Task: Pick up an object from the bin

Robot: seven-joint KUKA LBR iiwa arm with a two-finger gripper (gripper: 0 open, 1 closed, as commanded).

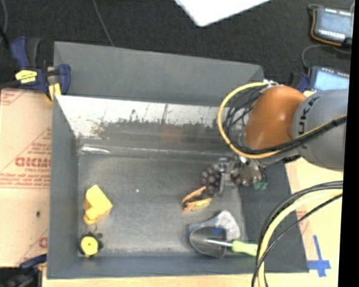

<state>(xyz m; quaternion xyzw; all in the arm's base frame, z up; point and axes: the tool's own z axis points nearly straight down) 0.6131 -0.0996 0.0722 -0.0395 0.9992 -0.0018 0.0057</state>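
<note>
Currently the gripper [237, 174] sits low in the bin [141, 168], on the right side toward the far wall, under the arm's orange cover [272, 118]. How wide it stands can't be read, nor whether it has hold of anything, so treat both as unconfirmed.

Nearest candidate is a dark knobbly lump [212, 178], touching or just beside the gripper's left edge; which of the two can't be told. Next nearest is a small tan-orange curved piece [195, 200], just nearer and left of the lump.

Procedure, as judged:
1. Commit to one target. The lump needs least travel.
2. Centre the tool over it before descent, since a knobbly shape prob. squirts sideways if caught off-centre.
3. Mind the right wall – little room there.
4. Close, lift straight up, and verify hold before withdrawing.

Avoid the blue-grey scoop w/ green handle [213, 242] and the pale crumpled item [226, 221] at near right. The yellow block [97, 204] and yellow disc [89, 245] lie well apart at near left – no interference.
</note>
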